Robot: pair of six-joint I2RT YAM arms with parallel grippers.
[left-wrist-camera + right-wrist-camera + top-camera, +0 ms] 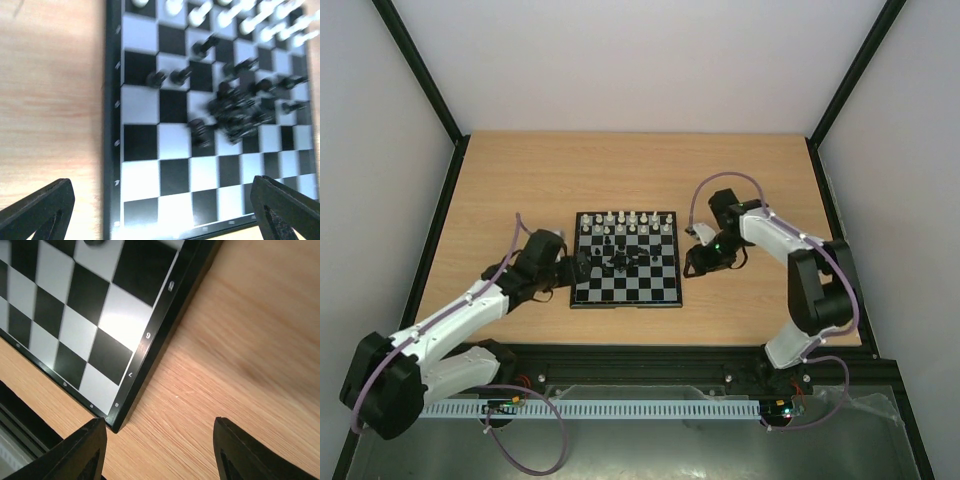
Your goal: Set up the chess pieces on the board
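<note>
The board (642, 290) lies flat in the middle of the wooden tabletop (620, 170). The white pieces (625, 221) stand in two rows along the far side of the board. The black pieces (622, 260) are not in rows. Most of them lie in a messy heap near the middle of the board, and a few stand by themselves around the heap.

The left claw (576, 270) is at the left edge of the board. Its two fingers (40, 212) are spread wide apart and it holds nothing. The right claw (698, 258) is just beside the right edge of the board, over the bare wood. Its fingers are spread apart too, and there is nothing between them
</note>
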